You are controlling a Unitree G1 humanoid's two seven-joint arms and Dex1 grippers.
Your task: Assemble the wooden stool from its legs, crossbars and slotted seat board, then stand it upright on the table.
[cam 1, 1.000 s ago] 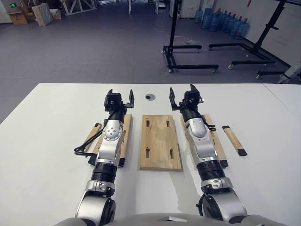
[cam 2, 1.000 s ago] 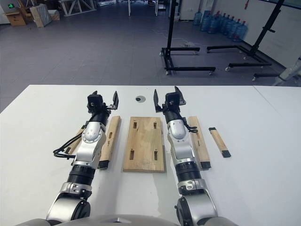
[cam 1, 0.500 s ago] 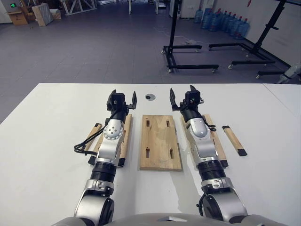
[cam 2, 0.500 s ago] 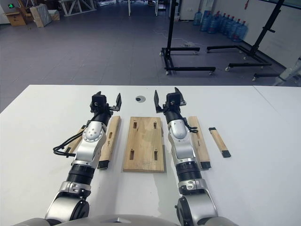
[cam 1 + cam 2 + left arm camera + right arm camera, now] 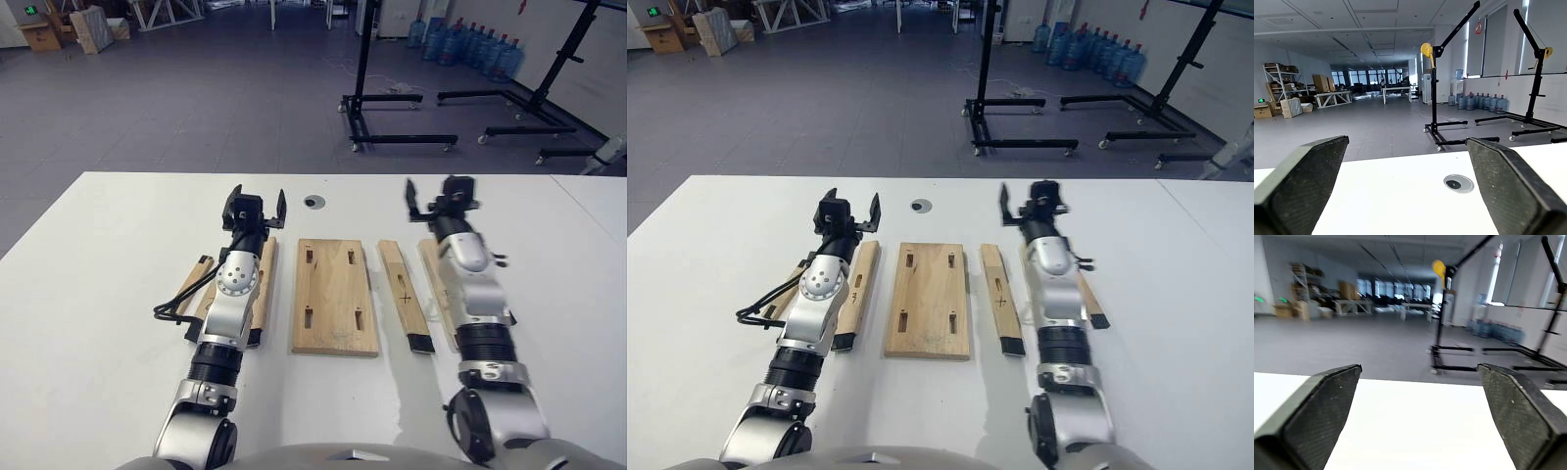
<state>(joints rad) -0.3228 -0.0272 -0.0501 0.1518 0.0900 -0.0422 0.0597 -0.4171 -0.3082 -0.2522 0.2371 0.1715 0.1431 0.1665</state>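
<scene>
Swinging right, my right gripper (image 5: 439, 192) uncovered a leg (image 5: 405, 294), both it and left gripper (image 5: 256, 202) gaping empty, nothing apparently assembled.

Big hall w/ grey floor (image 5: 196, 108), black wheeled stands (image 5: 397, 138), blue water jugs (image 5: 472, 46), cardboard boxes (image 5: 41, 36) far left.

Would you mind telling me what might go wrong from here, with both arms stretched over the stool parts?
1. The right gripper is open and empty, its forearm above a leg; sweeping sideways may knock that leg askew.
2. The left arm's cable loops beside the short crossbar and might drag it.
3. The seat board lies flat, so gripping its edge may slip.
</scene>
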